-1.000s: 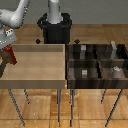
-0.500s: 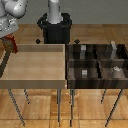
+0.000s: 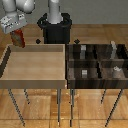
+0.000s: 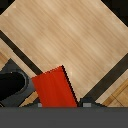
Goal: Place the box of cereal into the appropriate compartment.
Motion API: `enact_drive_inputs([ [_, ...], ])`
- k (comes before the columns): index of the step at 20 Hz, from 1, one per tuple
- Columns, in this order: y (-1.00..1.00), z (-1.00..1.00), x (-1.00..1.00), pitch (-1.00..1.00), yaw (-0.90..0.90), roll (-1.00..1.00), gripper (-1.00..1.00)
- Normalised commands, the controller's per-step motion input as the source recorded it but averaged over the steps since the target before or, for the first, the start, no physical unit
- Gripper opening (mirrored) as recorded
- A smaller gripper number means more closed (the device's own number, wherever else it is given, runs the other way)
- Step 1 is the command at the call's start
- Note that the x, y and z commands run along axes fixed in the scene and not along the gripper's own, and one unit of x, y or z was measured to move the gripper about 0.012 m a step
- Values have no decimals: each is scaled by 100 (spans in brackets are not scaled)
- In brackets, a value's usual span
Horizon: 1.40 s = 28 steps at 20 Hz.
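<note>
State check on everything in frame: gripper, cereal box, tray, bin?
gripper: shut on the cereal box, raised above the tray's far corner at the exterior view's left
cereal box: held, hanging off the table
tray: nothing in it
bin: small grey blocks in its cells, no cereal box in any

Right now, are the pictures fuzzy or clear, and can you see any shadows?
Exterior view: soft and blocky, the box of cereal in the hand shows no print; faint table-leg shadows on the floor. Wrist view: the box has jagged, pixelated edges, even light, no glare.
</note>
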Motion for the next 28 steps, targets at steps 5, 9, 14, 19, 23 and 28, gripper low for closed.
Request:
enact_drive_inputs([
  [5,100,0,0,0,0,0,-100],
  [9,100,0,0,0,0,0,-100],
  [14,100,0,0,0,0,0,-100],
  [19,100,0,0,0,0,0,-100],
  [23,100,0,0,0,0,0,-100],
  [28,100,0,0,0,0,0,-100],
])
